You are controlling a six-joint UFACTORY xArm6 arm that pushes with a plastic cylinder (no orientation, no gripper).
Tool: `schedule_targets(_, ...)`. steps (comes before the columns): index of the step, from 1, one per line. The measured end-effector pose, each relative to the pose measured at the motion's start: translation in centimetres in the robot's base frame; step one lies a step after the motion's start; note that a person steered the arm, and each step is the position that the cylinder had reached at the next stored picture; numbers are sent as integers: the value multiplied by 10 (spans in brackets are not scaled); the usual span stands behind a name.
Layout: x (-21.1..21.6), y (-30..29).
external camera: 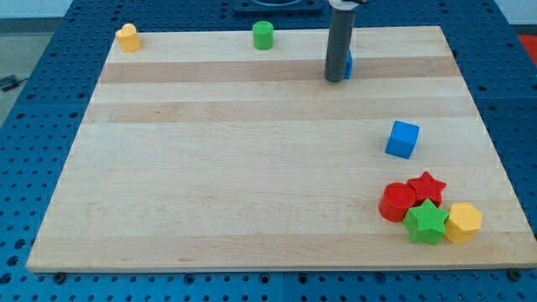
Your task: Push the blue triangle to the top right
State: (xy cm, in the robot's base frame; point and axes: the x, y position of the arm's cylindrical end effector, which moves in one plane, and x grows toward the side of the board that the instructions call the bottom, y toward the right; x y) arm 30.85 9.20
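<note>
The blue triangle (348, 63) shows only as a sliver at the view's top, right of centre, mostly hidden behind my rod. My tip (335, 80) rests on the wooden board (210, 168) right against the block's left side. A blue cube (403, 139) sits lower down at the view's right, well apart from the tip.
A yellow block (127, 38) sits at the top left corner and a green cylinder (263, 35) at the top edge. At the bottom right cluster a red cylinder (396, 202), a red star (426, 186), a green star (426, 221) and a yellow hexagon (463, 222).
</note>
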Motion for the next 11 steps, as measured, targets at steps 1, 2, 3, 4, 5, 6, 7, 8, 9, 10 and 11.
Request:
schedule_targets(1, -23, 1)
schedule_targets(2, -50, 7)
schedule_targets(3, -57, 26)
schedule_targets(4, -44, 36)
schedule_targets(5, -40, 41)
schedule_targets(6, -41, 68)
schedule_targets(7, -53, 78)
schedule_targets(8, -55, 56)
schedule_targets(9, -55, 21)
schedule_targets(10, -59, 36)
schedule_targets(11, -65, 61)
